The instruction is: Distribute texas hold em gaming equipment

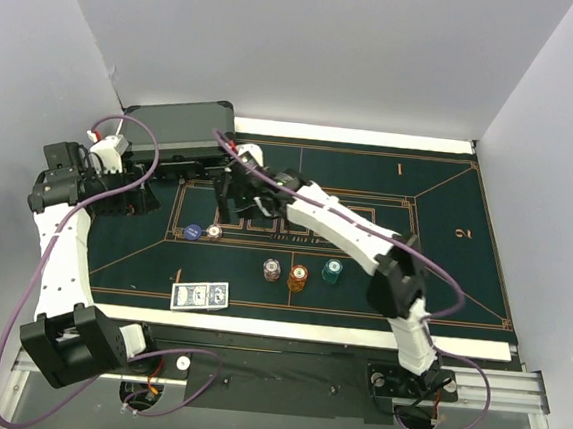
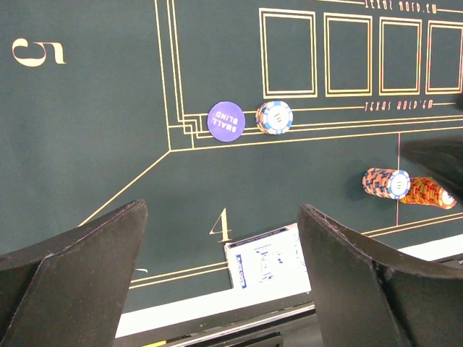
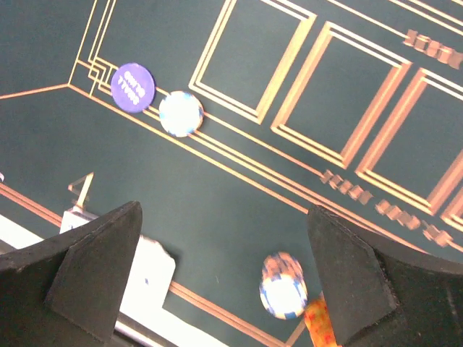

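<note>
Both my grippers are released and hold nothing. My left gripper hangs over the left part of the green felt mat with its jaws spread wide and felt and a white card in view between them. My right gripper reaches across to the middle-left of the mat, its jaws also wide apart and empty. The gaming pieces all lie on the felt. Near my right fingers is a flat purple disc with white lettering, and just beside it sits a white-and-blue chip with striped edges; the two rest on the gold lines at the corner of the printed card boxes. Farther toward the near edge, three short stacks stand in a loose row. These are a red-and-blue stack with a white centre on top, an orange stack just beside it, and a teal stack a little apart on the right. The cards lie flat at the near edge of the mat, left of the stacks, two side by side, showing blue patterned backs with white borders. In my right wrist view they are only a white blur under my finger. A dark grey case sits at the far left corner of the table.
</note>
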Tool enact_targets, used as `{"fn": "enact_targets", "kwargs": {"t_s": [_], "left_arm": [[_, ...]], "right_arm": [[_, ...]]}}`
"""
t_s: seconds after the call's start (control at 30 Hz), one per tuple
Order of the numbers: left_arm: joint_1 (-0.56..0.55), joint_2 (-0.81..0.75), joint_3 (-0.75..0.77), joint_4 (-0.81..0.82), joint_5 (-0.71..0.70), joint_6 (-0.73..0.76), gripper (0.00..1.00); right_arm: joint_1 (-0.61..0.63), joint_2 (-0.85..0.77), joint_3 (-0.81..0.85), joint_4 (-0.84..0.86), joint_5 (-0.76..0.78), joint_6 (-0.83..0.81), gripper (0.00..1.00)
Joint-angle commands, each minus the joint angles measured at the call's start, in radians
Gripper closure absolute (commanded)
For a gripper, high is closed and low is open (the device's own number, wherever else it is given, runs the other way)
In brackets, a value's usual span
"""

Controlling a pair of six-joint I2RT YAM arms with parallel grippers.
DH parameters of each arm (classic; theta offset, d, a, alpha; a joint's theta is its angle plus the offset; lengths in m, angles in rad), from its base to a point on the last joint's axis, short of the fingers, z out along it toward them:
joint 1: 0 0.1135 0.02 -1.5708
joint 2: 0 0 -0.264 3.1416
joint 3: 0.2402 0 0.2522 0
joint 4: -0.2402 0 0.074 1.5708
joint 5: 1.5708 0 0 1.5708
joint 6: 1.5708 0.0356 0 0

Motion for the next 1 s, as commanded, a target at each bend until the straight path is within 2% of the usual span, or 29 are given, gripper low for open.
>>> {"fn": "enact_targets", "kwargs": {"t_s": [0.0,0.13,0.2,0.5,0.97], "left_arm": [[0.008,-0.04,0.049,-0.025,-0.011,0.019,0.04],[0.006,-0.051,0.053,-0.038,-0.019,0.016,0.04],[0.008,-0.056,0.052,-0.043,-0.017,0.015,0.04],[0.006,-0.064,0.058,-0.051,-0.013,0.006,0.04],[0.006,-0.064,0.066,-0.057,-0.017,0.009,0.04]], "right_arm": [[0.022,-0.232,-0.237,-0.041,0.092,-0.017,0.08],[0.045,-0.329,-0.457,0.014,0.112,0.017,0.07],[0.051,-0.348,-0.506,0.025,0.115,0.026,0.08],[0.071,-0.311,-0.548,0.024,0.106,0.026,0.14],[0.077,-0.256,-0.603,0.053,0.078,0.042,0.31]]}}
